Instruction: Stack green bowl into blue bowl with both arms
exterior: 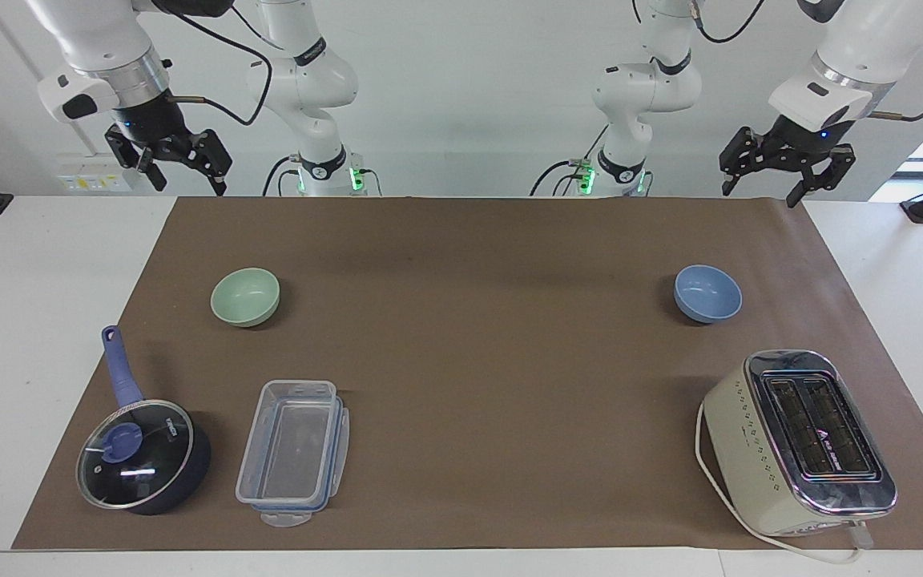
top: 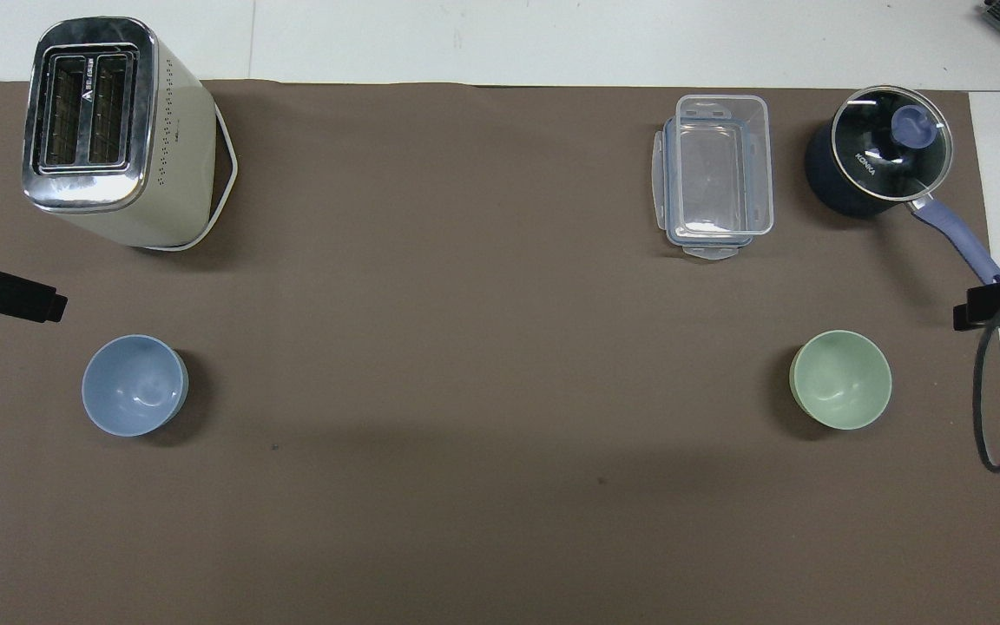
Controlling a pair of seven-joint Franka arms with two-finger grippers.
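Green bowl (exterior: 245, 296) is set upright near the counter (exterior: 461, 264) edge at the right arm's end; blue bowl (exterior: 707, 293) near the left arm's end. Left claw (exterior: 787, 172) and right claw (exterior: 177, 164) are held wide, raised over the robots' edge, empty.

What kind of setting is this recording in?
Likely a robotics lab staged with kitchenware: a brown mat carrying a toaster, a lidded saucepan and a clear container.
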